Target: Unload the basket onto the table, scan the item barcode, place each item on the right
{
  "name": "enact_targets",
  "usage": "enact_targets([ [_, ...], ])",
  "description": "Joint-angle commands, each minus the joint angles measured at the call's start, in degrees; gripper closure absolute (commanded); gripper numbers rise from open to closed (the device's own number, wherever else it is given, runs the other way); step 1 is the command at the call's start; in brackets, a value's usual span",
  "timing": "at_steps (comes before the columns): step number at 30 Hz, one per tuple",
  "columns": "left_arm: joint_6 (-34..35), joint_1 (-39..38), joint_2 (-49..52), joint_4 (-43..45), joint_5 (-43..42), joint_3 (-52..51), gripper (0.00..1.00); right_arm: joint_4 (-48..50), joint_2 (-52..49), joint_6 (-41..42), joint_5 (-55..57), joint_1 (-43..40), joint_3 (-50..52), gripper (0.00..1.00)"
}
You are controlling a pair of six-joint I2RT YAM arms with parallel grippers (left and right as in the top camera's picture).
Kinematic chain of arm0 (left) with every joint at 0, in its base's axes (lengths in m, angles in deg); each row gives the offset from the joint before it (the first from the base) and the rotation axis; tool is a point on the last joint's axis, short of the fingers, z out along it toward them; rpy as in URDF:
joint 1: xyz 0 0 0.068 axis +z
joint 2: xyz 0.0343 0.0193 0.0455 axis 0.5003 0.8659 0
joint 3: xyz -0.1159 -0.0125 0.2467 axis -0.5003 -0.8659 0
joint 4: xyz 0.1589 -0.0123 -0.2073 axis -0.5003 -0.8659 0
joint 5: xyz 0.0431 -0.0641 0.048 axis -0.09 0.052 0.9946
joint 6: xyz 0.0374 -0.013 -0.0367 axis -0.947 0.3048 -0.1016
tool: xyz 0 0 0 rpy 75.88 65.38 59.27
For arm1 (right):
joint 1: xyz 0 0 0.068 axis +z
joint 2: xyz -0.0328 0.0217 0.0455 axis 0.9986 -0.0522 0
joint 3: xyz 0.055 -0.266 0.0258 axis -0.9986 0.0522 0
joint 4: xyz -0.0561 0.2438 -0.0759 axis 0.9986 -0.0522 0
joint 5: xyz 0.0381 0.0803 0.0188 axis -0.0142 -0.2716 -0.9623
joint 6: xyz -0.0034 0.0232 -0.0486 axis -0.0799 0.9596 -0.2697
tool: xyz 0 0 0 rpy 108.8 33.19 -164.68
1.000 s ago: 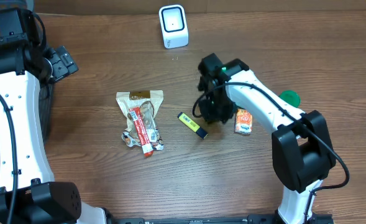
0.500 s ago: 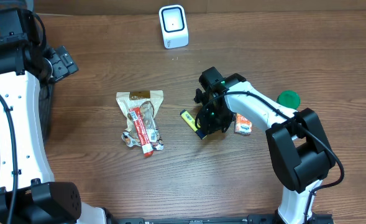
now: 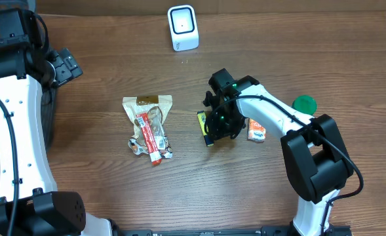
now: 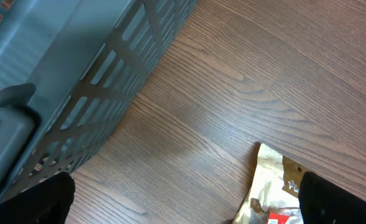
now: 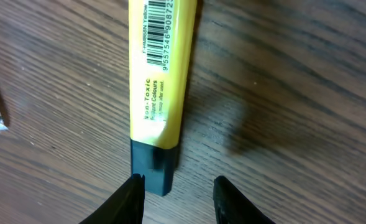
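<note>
**Right hand reaches the highlighter and turns it**

Since 1 second ago the right hand [image 3: 217, 126] has come down a little and now sits over the yellow highlighter [image 3: 204, 128]. The highlighter lay slanted then and now points almost straight up the counter [image 3: 101, 196], so the hand has probably nudged it.

In the right wrist view the 2 fingertips [image 5: 132, 200] stand a narrow way apart, astride the highlighter's black cap [image 5: 153, 167]. They are not clamped on it. Whether the left-hand one touches the cap I cannot tell.

The barcode [image 5: 164, 15] faces up at the far end of the barrel. The pick looks about to begin, and the carry to the white scanner [image 3: 183, 27] at the back edge has not started.

The left hand [image 3: 63, 65] hangs wide and empty, well apart, beside the grey basket [image 4: 64, 93].

The counter is dark wood grain, flat and dry. A snack bag [image 3: 148, 124] lies left of the highlighter and a green round thing [image 3: 305, 103] lies to the right. The path to the scanner is bare.
</note>
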Motion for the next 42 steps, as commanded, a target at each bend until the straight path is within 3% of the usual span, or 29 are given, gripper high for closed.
enact_targets([
  [1, -0.68, -0.11, -1.05, 0.09, 0.37, 1.14, 0.0, 0.42, 0.61, 5.25, -1.95, 0.2, -1.46, 0.63],
  [11, -0.68, -0.11, -1.05, 0.07, 0.37, 1.11, 0.0, 2.97, 0.59, 7.78, -1.88, 0.37, 2.21, 0.64],
  [14, -0.68, -0.11, -1.05, 0.07, 0.37, 1.14, 0.0, 4.94, 0.59, 8.0, -1.81, 0.57, 3.98, 0.71],
  [18, -0.68, -0.11, -1.05, 0.07, 0.37, 1.11, 0.0, 8.37, 0.48, 13.64, 6.86, 4.59, 6.16, 0.73],
  [24, -0.68, -0.11, -1.05, 0.07, 0.37, 1.11, 0.0, 10.12, 0.48, 17.03, 10.67, 7.93, 6.16, 0.87],
  [30, -0.68, -0.11, -1.05, 0.07, 0.37, 1.11, 0.0, 9.53, 0.5, 16.98, 17.73, 10.29, 4.33, 0.78],
  [35, -0.68, -0.11, -1.05, 0.09, 0.37, 1.14, 0.0, 9.77, 0.5, 16.98, 17.97, 10.82, 4.33, 0.81],
  [42, -0.68, -0.11, -1.05, 0.07, 0.37, 1.14, 0.0, 9.84, 0.5, 16.98, 17.66, 10.8, 4.33, 0.63],
])
